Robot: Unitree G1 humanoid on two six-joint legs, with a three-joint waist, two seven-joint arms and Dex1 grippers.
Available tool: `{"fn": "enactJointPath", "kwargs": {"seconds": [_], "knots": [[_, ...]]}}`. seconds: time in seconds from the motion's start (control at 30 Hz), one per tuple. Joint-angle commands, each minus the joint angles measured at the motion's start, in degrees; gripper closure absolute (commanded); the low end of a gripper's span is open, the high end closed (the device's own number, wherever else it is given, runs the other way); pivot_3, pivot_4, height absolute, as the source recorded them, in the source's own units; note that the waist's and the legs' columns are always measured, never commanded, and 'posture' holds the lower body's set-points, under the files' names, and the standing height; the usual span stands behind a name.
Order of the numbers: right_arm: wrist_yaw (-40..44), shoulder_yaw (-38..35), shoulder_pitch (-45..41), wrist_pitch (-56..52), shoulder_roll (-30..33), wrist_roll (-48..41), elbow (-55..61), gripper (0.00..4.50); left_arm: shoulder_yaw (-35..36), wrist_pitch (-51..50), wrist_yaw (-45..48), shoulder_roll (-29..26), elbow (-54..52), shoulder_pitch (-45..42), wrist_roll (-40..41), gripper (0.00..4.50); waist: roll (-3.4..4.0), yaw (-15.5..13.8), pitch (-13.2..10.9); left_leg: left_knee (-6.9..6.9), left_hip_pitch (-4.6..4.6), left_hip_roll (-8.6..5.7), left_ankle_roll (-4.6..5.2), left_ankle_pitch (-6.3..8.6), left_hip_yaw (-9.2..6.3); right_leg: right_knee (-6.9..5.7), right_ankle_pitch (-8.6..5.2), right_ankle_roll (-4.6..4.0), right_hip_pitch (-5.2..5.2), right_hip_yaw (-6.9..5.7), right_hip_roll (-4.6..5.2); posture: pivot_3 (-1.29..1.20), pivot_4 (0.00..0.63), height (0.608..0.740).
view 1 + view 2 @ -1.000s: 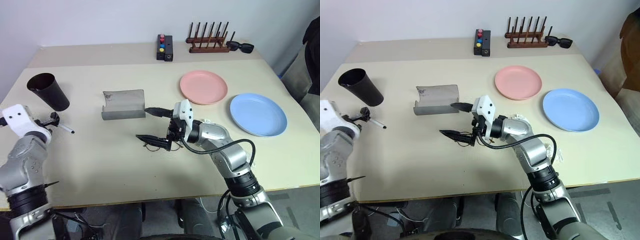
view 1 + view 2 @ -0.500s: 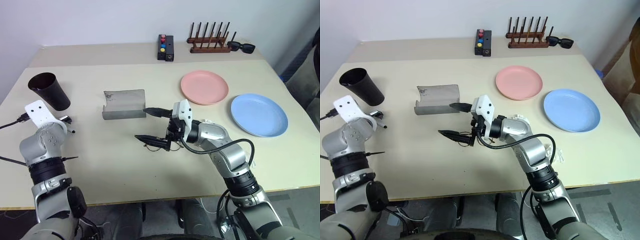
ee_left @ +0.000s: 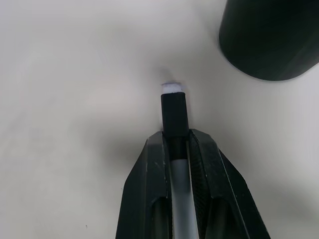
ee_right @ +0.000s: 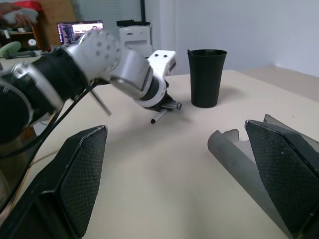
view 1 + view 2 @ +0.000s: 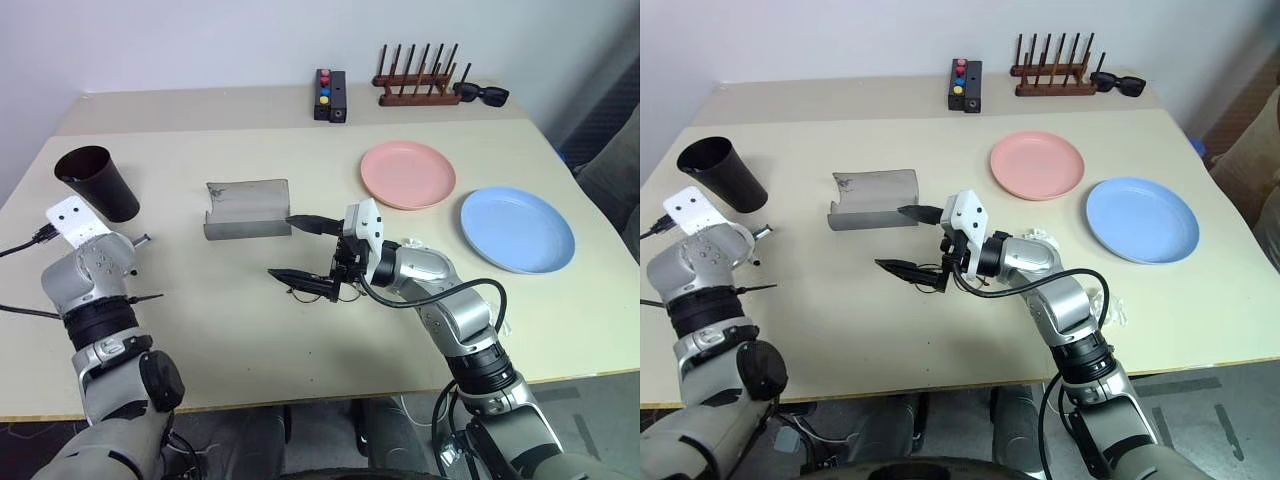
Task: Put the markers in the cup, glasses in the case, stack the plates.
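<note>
My left gripper is shut on the white marker with a black cap, low over the table beside the dark cup. The right wrist view shows that marker sticking out from the left gripper, with the cup behind it. My right gripper stands open at mid table, in front of the open grey case. The thin-framed glasses lie under its near finger. The pink plate and the blue plate lie side by side at the right.
Along the back edge stand a black box with coloured buttons and a wooden peg rack, with black sunglasses beside it. Bare tabletop lies between the case and the cup.
My left hand turned and dipped over the marker lying by the cup, and its fingers closed on it. The right arm stayed still.
</note>
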State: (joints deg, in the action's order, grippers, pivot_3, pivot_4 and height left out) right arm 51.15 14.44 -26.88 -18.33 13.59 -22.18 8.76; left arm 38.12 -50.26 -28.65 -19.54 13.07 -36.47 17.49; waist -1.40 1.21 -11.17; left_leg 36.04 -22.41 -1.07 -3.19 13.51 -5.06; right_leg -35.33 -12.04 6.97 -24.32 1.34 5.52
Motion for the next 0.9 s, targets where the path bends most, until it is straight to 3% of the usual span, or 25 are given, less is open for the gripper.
{"fn": "enactJointPath", "kwargs": {"seconds": [0.03, 0.27, 0.47, 0.63, 0.9], "knots": [[0.0, 0.0, -0.4, 1.5, -0.8, -0.3, 1.4, 0.0, 1.8, 15.3, 3.5, -0.1, -8.3, 2.5, -0.4, 4.48, -0.01, -0.1, 0.0, 0.0, -0.01, 0.0, -0.02, -0.01, 0.0, 0.0, 0.0, -0.01, -0.01, 0.0, 0.0, 0.0, 0.15, 0.739], [-1.2, 0.4, -0.9, 3.1, -3.8, 0.3, -0.6, 0.0, -3.8, 40.7, 14.5, -1.5, -17.3, 8.4, -4.7, 4.48, -0.04, -0.6, 0.0, 0.01, -0.05, 0.0, -0.1, -0.05, 0.01, 0.12, 0.04, -0.08, 0.04, 0.0, 0.01, 0.0, 0.15, 0.739], [-3.4, 0.6, -0.4, 8.1, -7.3, 2.5, -4.6, 0.0, -7.0, 53.8, 19.1, -6.2, -13.5, 6.1, -8.9, 4.48, -0.04, -0.3, 0.0, 0.01, -0.03, 0.0, -0.1, -0.05, 0.02, 0.13, 0.04, -0.08, 0.06, 0.0, 0.0, 0.0, 0.15, 0.739], [-3.7, 1.1, -2.3, 9.8, -11.0, 2.1, -7.4, 0.0, -10.1, 64.0, 23.5, -11.7, 7.0, -3.8, -10.9, 4.48, -0.04, -0.3, 0.0, 0.02, -0.02, 0.0, -0.08, -0.05, 0.02, 0.09, 0.04, -0.07, 0.06, -0.02, -0.02, 0.0, 0.15, 0.739], [-3.6, 0.6, -2.6, 9.8, -11.8, 2.1, -7.7, 0.0, -13.7, 76.8, 25.8, -16.5, 37.6, -15.9, -13.2, 4.48, -0.04, -0.2, 0.0, -0.02, -0.04, 0.0, -0.08, -0.05, 0.01, 0.09, 0.06, -0.03, 0.01, -0.05, -0.02, 0.0, 0.15, 0.739]]}}
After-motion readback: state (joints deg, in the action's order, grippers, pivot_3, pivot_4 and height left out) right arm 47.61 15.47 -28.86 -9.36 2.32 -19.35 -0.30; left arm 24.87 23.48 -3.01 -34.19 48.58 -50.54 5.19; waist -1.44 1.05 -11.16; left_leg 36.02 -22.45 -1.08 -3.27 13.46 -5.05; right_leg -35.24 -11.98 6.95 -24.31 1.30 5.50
